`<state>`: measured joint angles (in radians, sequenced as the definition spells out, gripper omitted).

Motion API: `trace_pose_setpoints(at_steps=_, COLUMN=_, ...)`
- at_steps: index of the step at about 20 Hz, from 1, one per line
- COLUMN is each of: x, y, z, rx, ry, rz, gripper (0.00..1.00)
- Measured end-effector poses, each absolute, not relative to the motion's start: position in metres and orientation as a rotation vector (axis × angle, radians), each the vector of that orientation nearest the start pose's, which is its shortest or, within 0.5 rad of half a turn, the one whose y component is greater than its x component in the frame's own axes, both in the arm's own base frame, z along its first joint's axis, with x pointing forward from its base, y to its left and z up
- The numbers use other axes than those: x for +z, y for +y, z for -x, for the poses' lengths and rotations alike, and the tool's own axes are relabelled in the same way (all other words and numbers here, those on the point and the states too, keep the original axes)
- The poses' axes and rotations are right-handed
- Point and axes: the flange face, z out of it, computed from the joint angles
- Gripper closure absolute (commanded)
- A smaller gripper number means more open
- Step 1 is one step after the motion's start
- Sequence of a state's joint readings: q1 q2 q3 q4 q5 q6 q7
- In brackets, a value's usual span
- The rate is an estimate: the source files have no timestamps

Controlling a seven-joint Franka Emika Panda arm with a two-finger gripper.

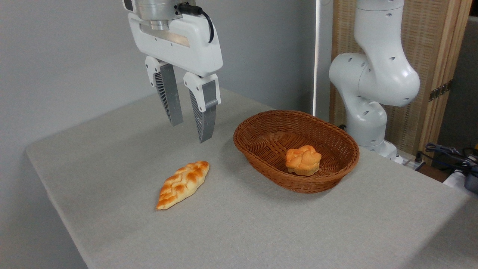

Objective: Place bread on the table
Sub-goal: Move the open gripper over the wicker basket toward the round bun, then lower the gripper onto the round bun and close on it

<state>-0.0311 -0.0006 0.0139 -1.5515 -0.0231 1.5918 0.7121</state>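
Jaws (190,131) parted fully, nothing held, gap between the two ribbed grey fingers (170,98) is clear. They hang in the air above the counter (261,231), pointing down with a slight tilt, left of the basket (257,149) and up-picture of the braided loaf (183,184). No contact with anything.

Bread (303,160): small round golden-orange bun, knotted top, paler base. Sits upright inside the oval brown wicker basket, on its floor, toward the right-front part of the interior. Front wall of the basket hides the bun's lowest edge.

Basket rests on the counter, right of centre, just beside the arm's white base (368,123) (base stands behind the basket's right end; whether they touch I cannot tell).

Braided loaf: long, flat, leaf-shaped, lies flat on the grey cloth, left of the basket and apart from it, long axis diagonal, pointed end toward the lower left.

Counter is covered in plain light grey cloth; its left corner shows against the grey wall. Dark cables (448,151) at the far right edge, off the counter. Slatted wooden panel (433,56) behind the arm.
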Motion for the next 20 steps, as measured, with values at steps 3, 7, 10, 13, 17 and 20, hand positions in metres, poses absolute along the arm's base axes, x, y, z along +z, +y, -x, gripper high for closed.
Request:
trace_pose_setpoints(at_steps=3, x=0.635, y=-0.012, z=-0.556, rx=-0.067, ry=1.123, rz=2.943, gripper=0.00)
trace_pose_setpoints(at_steps=7, x=0.629, y=-0.012, z=-0.543, rx=-0.024, ry=1.152, rz=2.944, gripper=0.00)
trace_pose_setpoints(at_steps=10, x=0.618, y=-0.011, z=-0.512, rx=0.041, ry=1.311, rz=2.897, gripper=0.00)
trace_pose_setpoints(at_steps=13, x=0.599, y=-0.010, z=-0.470, rx=0.132, ry=1.486, rz=2.845, gripper=0.00)
trace_pose_setpoints(at_steps=17, x=0.560, y=-0.006, z=-0.416, rx=0.250, ry=1.639, rz=2.782, gripper=0.00)
trace_pose_setpoints(at_steps=20, x=0.528, y=0.000, z=-0.384, rx=0.375, ry=1.695, rz=2.716, gripper=0.00)
